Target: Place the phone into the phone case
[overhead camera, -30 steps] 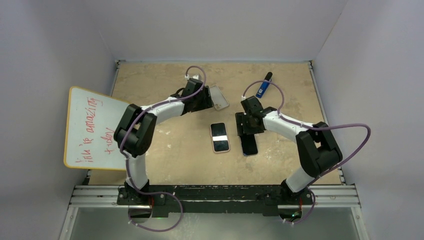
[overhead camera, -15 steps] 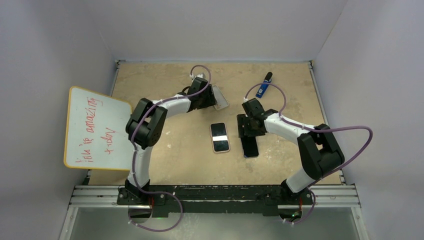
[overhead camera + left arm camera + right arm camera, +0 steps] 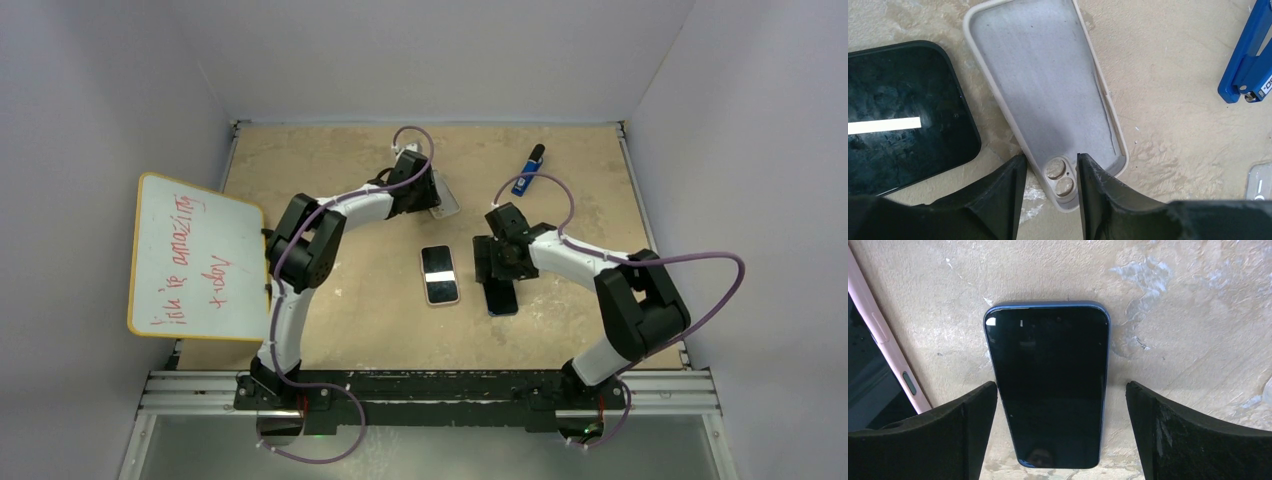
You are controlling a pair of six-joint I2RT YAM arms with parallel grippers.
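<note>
The empty grey phone case (image 3: 1048, 90) lies open side up at the back middle of the table (image 3: 447, 203). My left gripper (image 3: 1050, 165) is open a little and straddles its camera-cutout corner, one finger (image 3: 1008, 195) outside the rim and the other over the inside; it also shows in the top view (image 3: 428, 190). The blue phone (image 3: 1048, 385) lies flat, screen up, and shows in the top view (image 3: 502, 300) too. My right gripper (image 3: 1060, 387) is wide open just above it, a finger on each long side, touching neither; it also shows in the top view (image 3: 497, 272).
A second phone in a pink case (image 3: 440, 273) lies between the two grippers, its pink edge (image 3: 883, 340) just left of my right gripper. A blue stapler (image 3: 527, 172) lies at the back right. A whiteboard (image 3: 190, 255) leans at the left edge.
My left arm has stretched further right, bringing its gripper over the grey case. My right gripper has slid toward the near edge, covering more of the blue phone.
</note>
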